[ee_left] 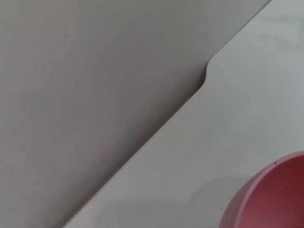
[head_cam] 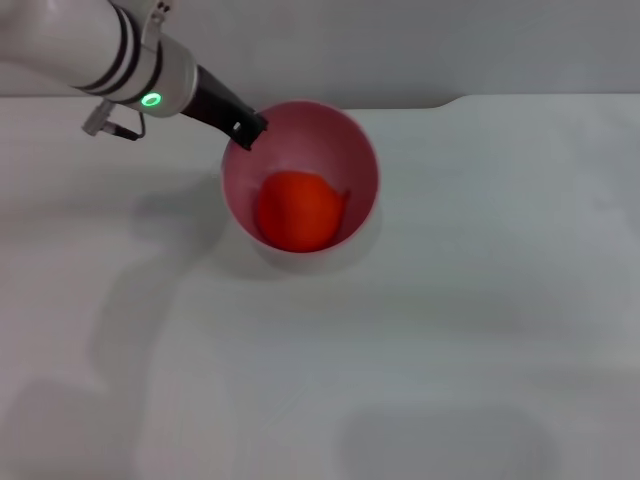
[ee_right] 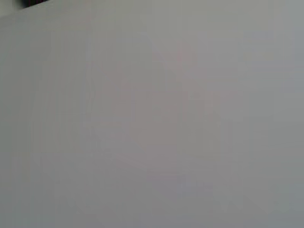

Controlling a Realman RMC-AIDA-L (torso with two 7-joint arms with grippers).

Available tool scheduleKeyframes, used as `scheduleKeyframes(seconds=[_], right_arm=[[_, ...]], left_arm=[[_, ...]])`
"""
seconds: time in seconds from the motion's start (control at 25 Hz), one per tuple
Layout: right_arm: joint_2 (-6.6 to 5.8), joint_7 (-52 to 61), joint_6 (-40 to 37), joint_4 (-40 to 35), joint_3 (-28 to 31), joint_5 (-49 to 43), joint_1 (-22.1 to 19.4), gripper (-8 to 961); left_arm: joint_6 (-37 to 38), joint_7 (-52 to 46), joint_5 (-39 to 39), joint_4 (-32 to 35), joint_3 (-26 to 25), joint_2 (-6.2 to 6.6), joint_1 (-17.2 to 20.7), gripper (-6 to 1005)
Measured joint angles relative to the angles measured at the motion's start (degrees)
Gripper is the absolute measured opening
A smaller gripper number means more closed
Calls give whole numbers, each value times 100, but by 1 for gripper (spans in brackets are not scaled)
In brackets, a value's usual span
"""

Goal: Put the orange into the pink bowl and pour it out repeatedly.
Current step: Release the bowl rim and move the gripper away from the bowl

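Note:
The pink bowl (head_cam: 345, 150) is in the middle of the head view, its opening facing up. The orange (head_cam: 298, 210) lies inside it, on the bowl's bottom. My left gripper (head_cam: 245, 130) reaches in from the upper left, and its dark fingers grip the bowl's rim on the far left side. Shadows on the table to the bowl's left suggest it is held a little above the surface. In the left wrist view only a part of the bowl shows. My right gripper is out of view, and its wrist view shows only blank surface.
The white table (head_cam: 420, 330) spreads all around the bowl. Its far edge (head_cam: 450, 100) has a small step just behind the bowl, also seen in the left wrist view (ee_left: 205, 78), with grey ground beyond it.

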Motion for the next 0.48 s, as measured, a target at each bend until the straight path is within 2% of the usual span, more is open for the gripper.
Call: scheduleKeyframes(seconds=[0.12,0.36,0.48], right_arm=[[-9,-125,-368,436,17,478,50,502],[-7,-136,-447,638,44,758,42,502],[-3,-124,-459,650,40,774,52,502]], left_arm=[[-412,1,-141,194,347,-11,179,43],[-2055,391,-853,990,1708,-16,888,43],[-2729,670,-968,1137,2263,-16,1109,42]])
